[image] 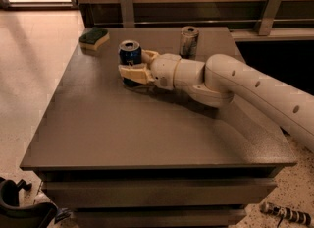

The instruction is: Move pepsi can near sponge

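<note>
The pepsi can (130, 55) is dark blue with a silver top and stands upright on the grey table (122, 128), left of the middle at the back. My gripper (131, 66) reaches in from the right, and its cream fingers (133, 73) sit on either side of the can, closed against it. The sponge (94, 38), yellow with a dark green top, lies at the table's far left corner, about a can's height away from the pepsi can.
A taller silver can (189, 40) stands at the back of the table, right of my wrist. My white arm (255, 92) crosses the table's right side. The table's left edge drops to a pale floor (29, 65).
</note>
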Available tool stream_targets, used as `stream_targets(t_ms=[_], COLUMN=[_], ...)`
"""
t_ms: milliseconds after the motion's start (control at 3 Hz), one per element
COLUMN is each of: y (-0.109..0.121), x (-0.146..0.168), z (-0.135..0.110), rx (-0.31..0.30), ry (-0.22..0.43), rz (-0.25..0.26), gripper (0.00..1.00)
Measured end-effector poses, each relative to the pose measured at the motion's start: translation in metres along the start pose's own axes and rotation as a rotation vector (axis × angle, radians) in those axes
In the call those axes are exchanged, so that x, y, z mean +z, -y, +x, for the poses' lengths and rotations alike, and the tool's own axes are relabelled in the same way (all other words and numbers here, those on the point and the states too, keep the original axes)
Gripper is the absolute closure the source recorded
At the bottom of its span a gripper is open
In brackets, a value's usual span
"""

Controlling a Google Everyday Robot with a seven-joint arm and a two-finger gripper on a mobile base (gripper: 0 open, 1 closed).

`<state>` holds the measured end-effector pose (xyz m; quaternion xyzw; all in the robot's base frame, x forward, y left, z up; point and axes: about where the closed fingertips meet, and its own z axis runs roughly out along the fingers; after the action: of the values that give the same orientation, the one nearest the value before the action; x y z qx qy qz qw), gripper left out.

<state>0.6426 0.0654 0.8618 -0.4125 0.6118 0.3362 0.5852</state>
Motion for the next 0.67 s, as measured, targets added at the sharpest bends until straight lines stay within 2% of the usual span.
stream_targets(t_ms=[667], y=[0.004], x=[0.008], z=[-0.058], rx=[-0.052], ry=[-0.044], rz=[0.017], gripper=[1.0])
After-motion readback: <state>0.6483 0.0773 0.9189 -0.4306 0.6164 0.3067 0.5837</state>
